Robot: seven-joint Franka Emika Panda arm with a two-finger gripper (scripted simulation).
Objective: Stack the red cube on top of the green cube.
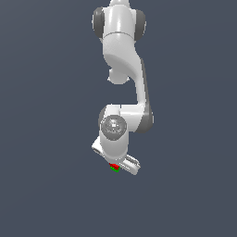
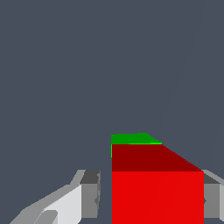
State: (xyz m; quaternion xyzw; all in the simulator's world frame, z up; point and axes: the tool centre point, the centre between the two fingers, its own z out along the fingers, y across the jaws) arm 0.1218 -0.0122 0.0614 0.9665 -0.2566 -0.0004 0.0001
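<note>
1. The white end effector (image 1: 121,167) sits low in the exterior view, just below centre.
2. In the wrist view, its fingers (image 2: 91,194) stand apart on either side of the tiny bright-red cube (image 2: 157,192): one pad touches it, the other shows a gap.
3. The red cube sits on the tiny bright-green cube (image 2: 131,139), which peeks out behind it.
4. Whether it is gripped, I cannot tell.

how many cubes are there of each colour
red cube: 1
green cube: 1
total: 2
</note>
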